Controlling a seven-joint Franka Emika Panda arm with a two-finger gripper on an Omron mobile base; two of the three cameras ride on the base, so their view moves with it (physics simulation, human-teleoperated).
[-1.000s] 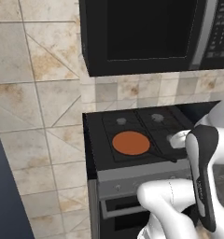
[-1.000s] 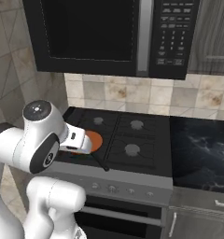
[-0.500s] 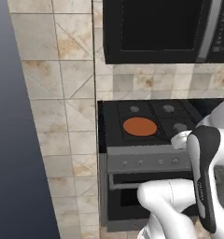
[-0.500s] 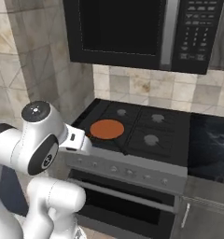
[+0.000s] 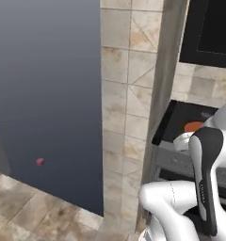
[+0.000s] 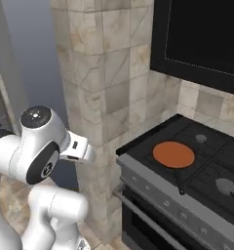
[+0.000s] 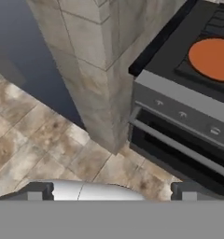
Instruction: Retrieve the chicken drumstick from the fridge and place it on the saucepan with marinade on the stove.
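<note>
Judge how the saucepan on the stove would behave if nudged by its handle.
The saucepan with marinade looks shallow and wide, so it would probably slide or pivot rather than tip. Its thin handle juts toward the stove front; a push there likely swings it. The marinade might slosh.

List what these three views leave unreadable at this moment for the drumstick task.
- Saucepan with marinade: in the left base view the arm covers most of it; the hand view's right edge cuts it.
- Stove: its right side runs off the right base view.
</note>
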